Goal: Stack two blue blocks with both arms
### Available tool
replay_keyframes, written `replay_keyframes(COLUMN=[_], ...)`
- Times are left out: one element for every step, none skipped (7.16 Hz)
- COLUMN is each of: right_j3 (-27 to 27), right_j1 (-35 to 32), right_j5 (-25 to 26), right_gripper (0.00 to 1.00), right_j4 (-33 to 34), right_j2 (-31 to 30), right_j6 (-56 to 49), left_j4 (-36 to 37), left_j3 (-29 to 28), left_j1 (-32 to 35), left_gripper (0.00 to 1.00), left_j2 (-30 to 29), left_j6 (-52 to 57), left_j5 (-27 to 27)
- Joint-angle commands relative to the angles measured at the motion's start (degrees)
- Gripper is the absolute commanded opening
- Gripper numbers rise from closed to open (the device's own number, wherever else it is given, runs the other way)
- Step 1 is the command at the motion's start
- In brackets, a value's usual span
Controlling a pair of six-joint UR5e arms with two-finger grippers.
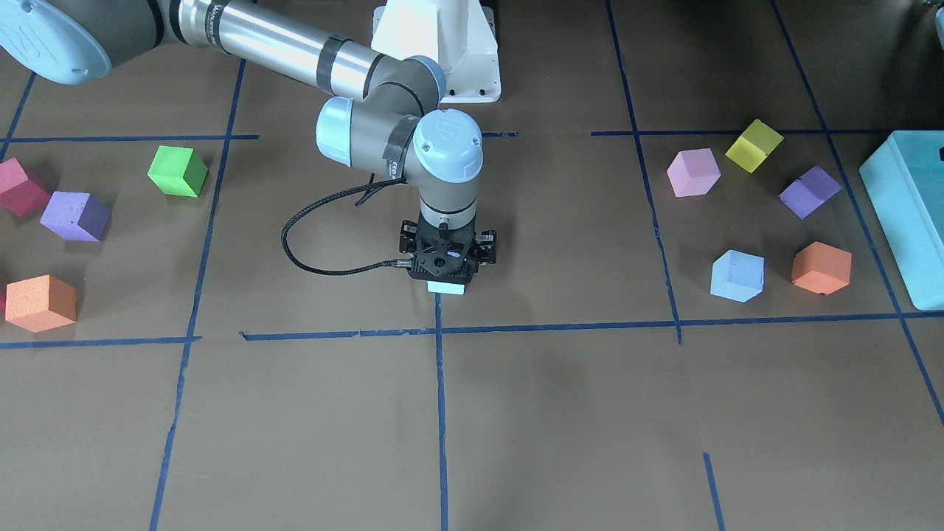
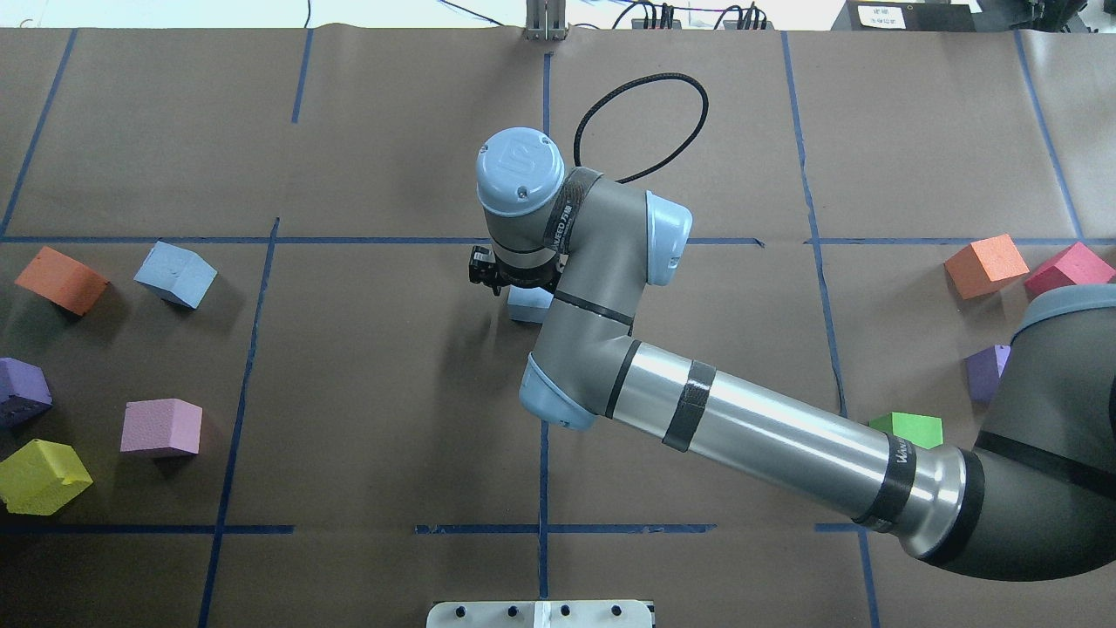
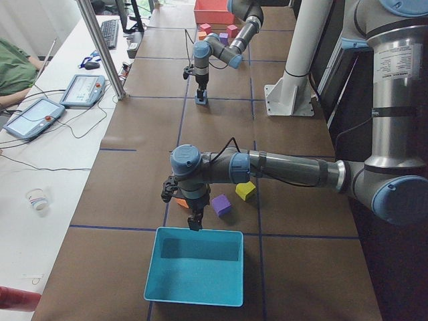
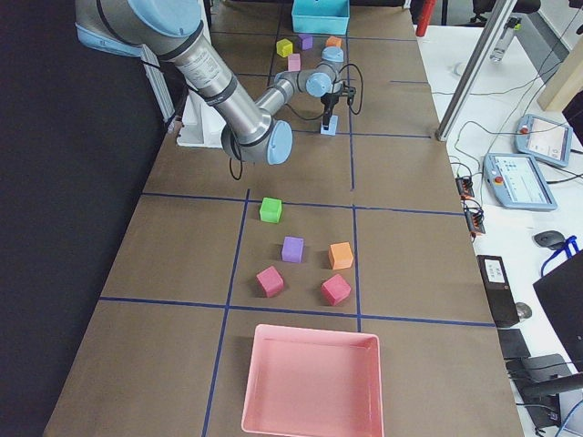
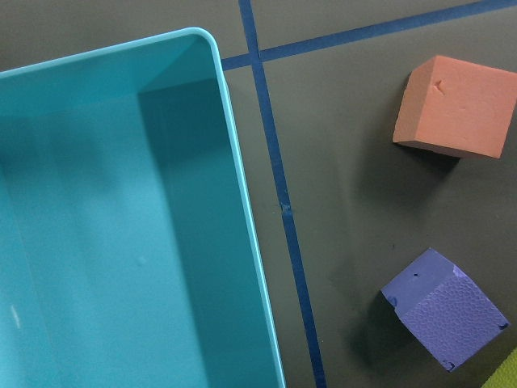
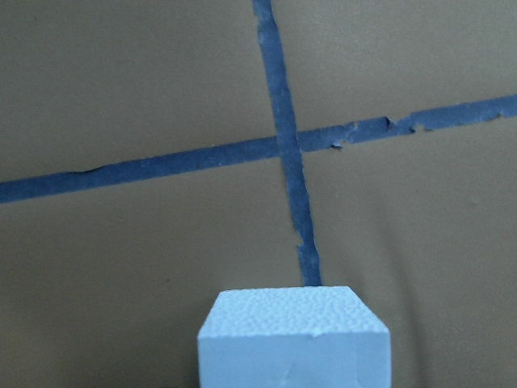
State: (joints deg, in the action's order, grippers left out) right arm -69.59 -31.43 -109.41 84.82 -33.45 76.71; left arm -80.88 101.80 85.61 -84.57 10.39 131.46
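One pale blue block [image 1: 447, 288] sits under my right gripper [image 1: 448, 269] at the table's centre, by a tape crossing. The gripper points straight down and is open, at or just above the table. The block also shows in the overhead view [image 2: 529, 305] and at the bottom of the right wrist view [image 6: 295, 335]. The second blue block [image 1: 736, 276] lies loose on my left side, also seen in the overhead view [image 2: 174, 274]. My left gripper [image 3: 194, 224] hangs over the near rim of the teal box [image 3: 160, 267]; it is open.
Pink [image 1: 693, 172], yellow [image 1: 754, 145], purple [image 1: 810, 192] and orange [image 1: 821, 267] cubes lie around the second blue block, next to the teal box [image 1: 907, 214]. Green [image 1: 177, 171], purple [image 1: 75, 216], orange [image 1: 40, 302] and red [image 1: 18, 186] cubes lie on my right side. A pink tray [image 4: 310, 337] stands at that end.
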Motion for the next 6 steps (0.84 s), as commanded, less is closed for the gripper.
replay_keyframes(right_j3=[-7.1,-11.6,-17.4,-21.9,-25.9,-29.3], right_j1=[-4.3,-7.5,-11.6,-15.8,-21.3,-27.3], right_j5=[-3.2,-5.9,-8.9,-10.5,-14.3,-17.6], right_gripper=[1.0,1.0,1.0,1.0,1.0,1.0], right_j4=[6.7,11.7,14.5,14.5,14.5,14.5], right_j2=[-0.1,-1.4,-6.2,-12.4,-19.3,-26.2], right_j6=[-4.3,-7.9,-14.3,-21.9,-31.4,-43.5], left_j4=[-0.2,-0.2,-0.2,0.0,-0.1,-0.1], left_j3=[0.0,0.1,0.1,0.1,0.0,0.0], left_j1=[0.0,0.0,0.0,0.0,0.0,0.0], left_gripper=[1.0,1.0,1.0,1.0,1.0,1.0], left_j2=[-0.1,-0.1,0.0,0.0,-0.1,-0.2], left_j6=[0.0,0.0,0.1,0.1,-0.1,-0.5], left_j5=[-0.1,-0.1,-0.1,-0.1,-0.2,-0.1])
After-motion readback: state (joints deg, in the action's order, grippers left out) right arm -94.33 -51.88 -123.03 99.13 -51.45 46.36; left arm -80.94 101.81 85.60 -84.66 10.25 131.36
